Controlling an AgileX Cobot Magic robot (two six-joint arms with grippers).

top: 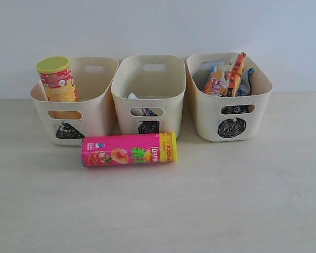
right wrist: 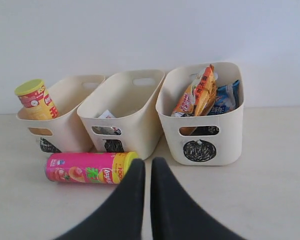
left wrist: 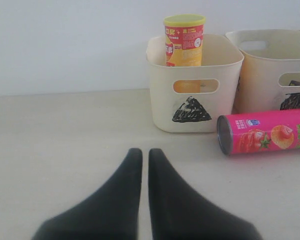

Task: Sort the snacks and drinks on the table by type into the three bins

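The pink chip tube lies on its side on the table in front of the left and middle bins. The yellow tube stands in the triangle bin. A white-and-blue carton lies low in the square bin; the dark purple carton is hidden. The circle bin holds the orange bag and the blue bag. Neither arm shows in the exterior view. My left gripper is shut and empty, well short of the pink tube. My right gripper is shut, empty, high above the table.
The three bins stand in a row against a plain white wall. The pale table stretches bare from the bins toward the near side.
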